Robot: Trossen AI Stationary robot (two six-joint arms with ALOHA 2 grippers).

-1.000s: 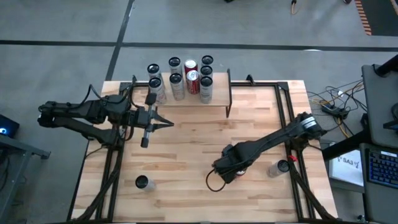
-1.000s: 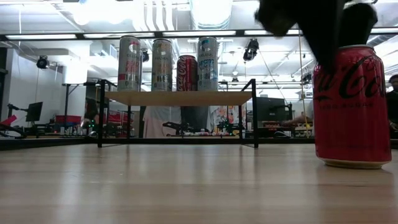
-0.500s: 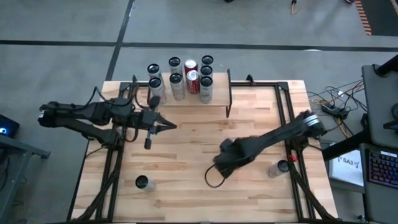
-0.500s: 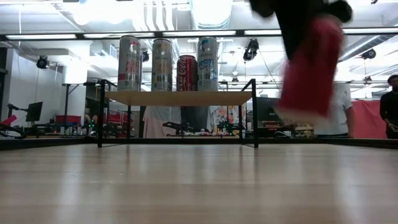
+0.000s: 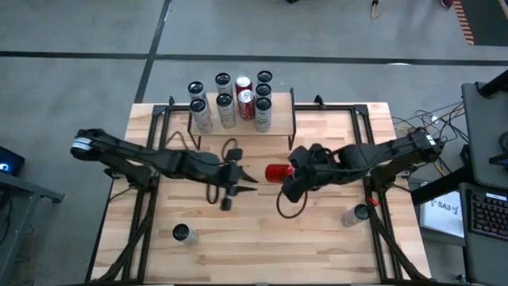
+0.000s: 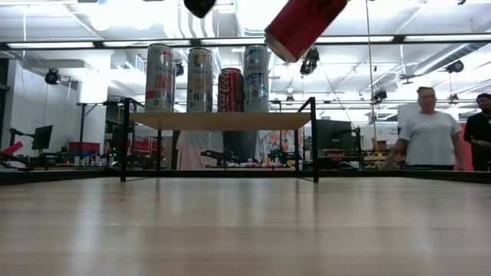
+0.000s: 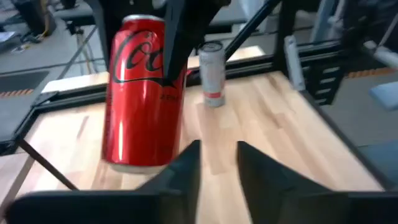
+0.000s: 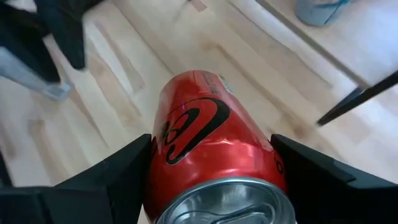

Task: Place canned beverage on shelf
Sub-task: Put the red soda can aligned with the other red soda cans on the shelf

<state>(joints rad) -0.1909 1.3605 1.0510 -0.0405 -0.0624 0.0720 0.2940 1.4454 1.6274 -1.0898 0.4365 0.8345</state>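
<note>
A red cola can (image 5: 276, 171) hangs tilted above the middle of the table, with my right gripper (image 5: 294, 172) shut on it. It also shows in the low view as a red can (image 6: 303, 23) high above the boards. My left gripper (image 5: 250, 176) is just left of the can, pointing at it, fingers (image 7: 186, 171) a little apart and touching nothing. The shelf (image 5: 282, 127) stands at the far edge on thin black legs, with several cans (image 5: 238, 99) upright on its top board (image 6: 222, 120). My right gripper pinches the red can's side wall (image 8: 163, 149) between its two fingers (image 8: 112, 174), one on each side, toward the lid end (image 8: 224, 202). The fingers lie along the can, slanting down toward the table's left. The can is lifted clear and tilted, its bottom end lowest.
One silver can (image 5: 182, 233) stands near the front left of the table and another (image 5: 357, 214) at the right, beside the black frame rails (image 5: 369, 159). Two people (image 6: 430, 138) stand in the room beyond the table.
My right gripper has lifted the red can off the table, carried it up and toward the far edge, and tipped it from upright to a slant. My left gripper has moved right toward the table's middle and lower, ending close beside the can.
</note>
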